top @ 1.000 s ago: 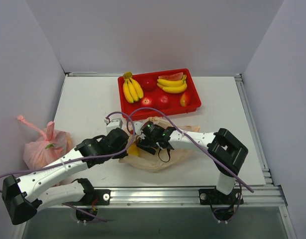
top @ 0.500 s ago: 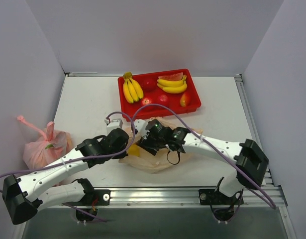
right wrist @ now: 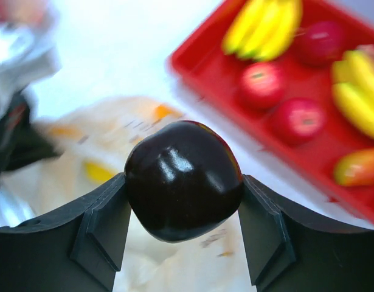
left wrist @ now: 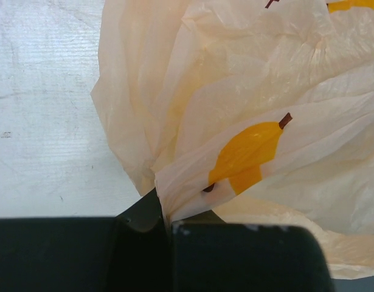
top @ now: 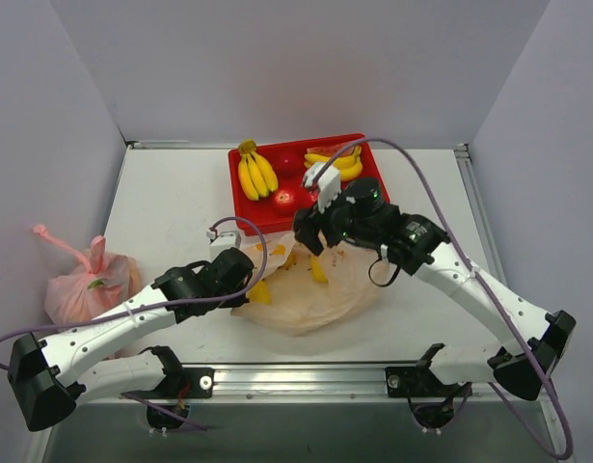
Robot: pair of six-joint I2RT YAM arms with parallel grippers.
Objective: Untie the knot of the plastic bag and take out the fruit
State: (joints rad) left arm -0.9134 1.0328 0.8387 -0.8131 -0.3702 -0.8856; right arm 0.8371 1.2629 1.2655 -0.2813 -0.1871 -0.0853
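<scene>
Red tray (top: 234, 183) sits upper middle in the top view and it's pretty loaded: a banana bunch (top: 256, 172) at its left end, a second bunch (top: 339, 164) toward the right and a red apple (top: 284, 200) near the front. The right arm covers the tray's front right part there. The right wrist view has the same tray in its upper right, all blurry, with two red apples, a darker red fruit behind them and a red-yellow piece at the right edge that's too smeared to name.

The plastic bag (top: 315, 294) lies crumpled on the table (top: 171, 203) in the centre of the top view, just below the tray. Whether anything is inside it is hard to say, since the yellow patches on it look like print. The knot can't be picked out in any view.

The right gripper (top: 310, 234) hangs over the bag's upper edge, near the tray's front rim. Its two fingers (right wrist: 104, 228) are spread about a fruit's width and clamp a dark plum (right wrist: 183, 179) from both sides.

The left gripper (top: 248, 277) is at the bag's left edge. Up close its jaws are pinched together on a fold of the film, their rear ends cut off by the bottom of the frame.

A pink bag (top: 84, 285) with knotted handles sits at the far left, a bit of green showing through, contents unclear
</scene>
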